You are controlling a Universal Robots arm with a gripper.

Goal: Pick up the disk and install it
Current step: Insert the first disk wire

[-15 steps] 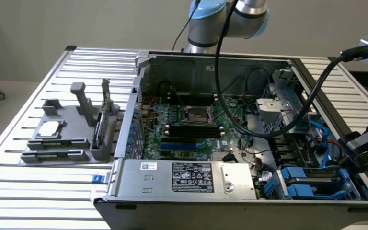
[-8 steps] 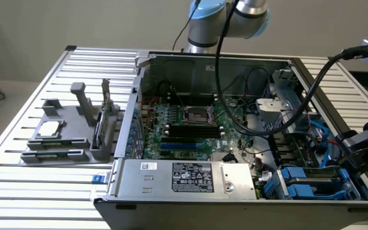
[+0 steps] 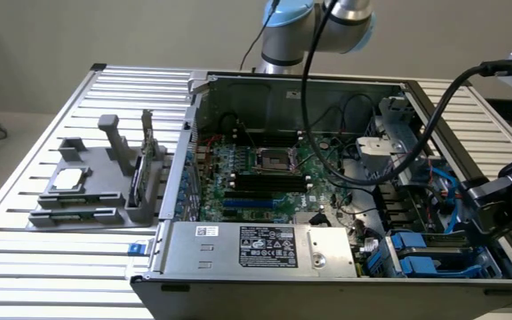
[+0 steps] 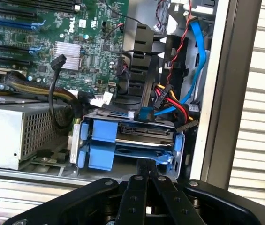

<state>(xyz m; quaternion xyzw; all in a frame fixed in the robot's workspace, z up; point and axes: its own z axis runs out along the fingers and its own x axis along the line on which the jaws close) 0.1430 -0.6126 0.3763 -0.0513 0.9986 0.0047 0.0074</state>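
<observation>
An open case (image 3: 283, 100) sits on a slatted table (image 3: 51, 267), motherboard (image 3: 265, 180) inside, power supply (image 3: 256, 250) along its near side, a grey fixture (image 3: 83, 200) at the exterior view's left.

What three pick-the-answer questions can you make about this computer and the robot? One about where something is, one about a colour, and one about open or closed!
1. Where is the disk?
A. inside the computer case
B. on the grey tray outside
C. on the floor

2. What colour are the disk's rails?
A. red
B. blue
C. yellow

3. How is the computer case?
A. shut with a lid
B. wrapped in a bag
C. open, with its insides showing

Answers:
1 A: the disk sits in a corner of the case, just ahead of the gripper.
2 B: the rails on the disk are bright blue.
3 C: the green board and the cables are in plain sight.
</observation>
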